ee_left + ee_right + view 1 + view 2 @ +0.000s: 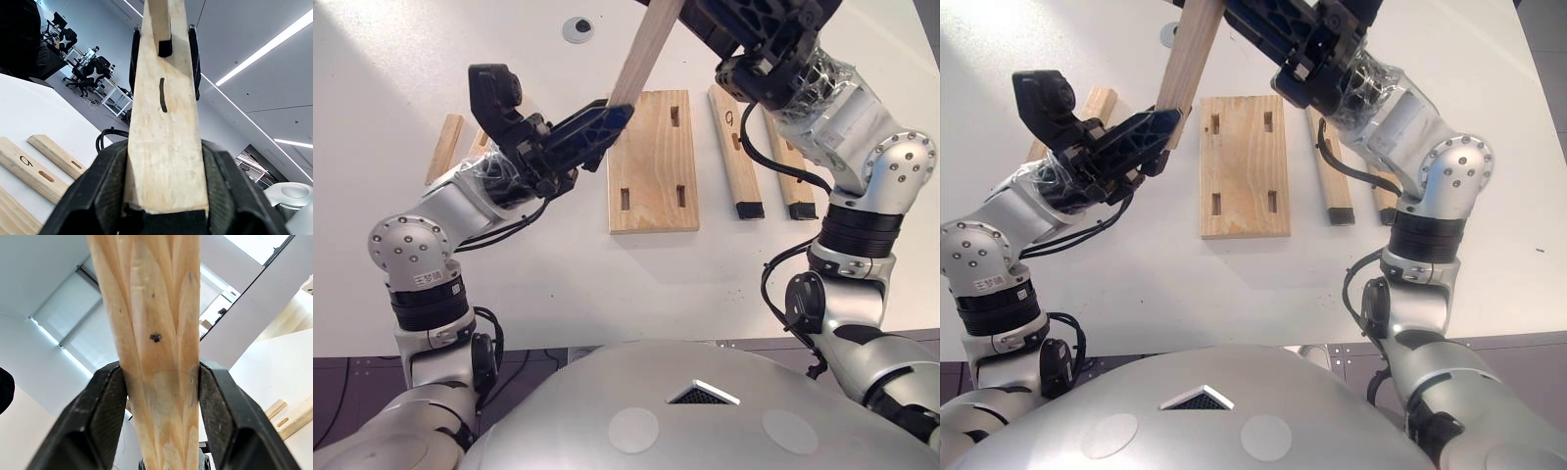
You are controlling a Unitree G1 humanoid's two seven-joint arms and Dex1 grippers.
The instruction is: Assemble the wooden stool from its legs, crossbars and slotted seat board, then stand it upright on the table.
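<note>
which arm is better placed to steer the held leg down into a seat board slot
Right, probably. The left gripper clamps the lower end of the leg, close to the far left corner of the seat board. The right gripper holds the upper part, and keeps its hold as the left lets go.

A white bench (509, 294) with a round grey cap (577, 29) set into its far part stands over a dark floor (337, 377). Beyond it is an open office: black swivel chairs (93, 73) at pale desks (116, 96) (several rows, receding), under a grey ceiling (234, 29) with long light strips (266, 47).
</note>
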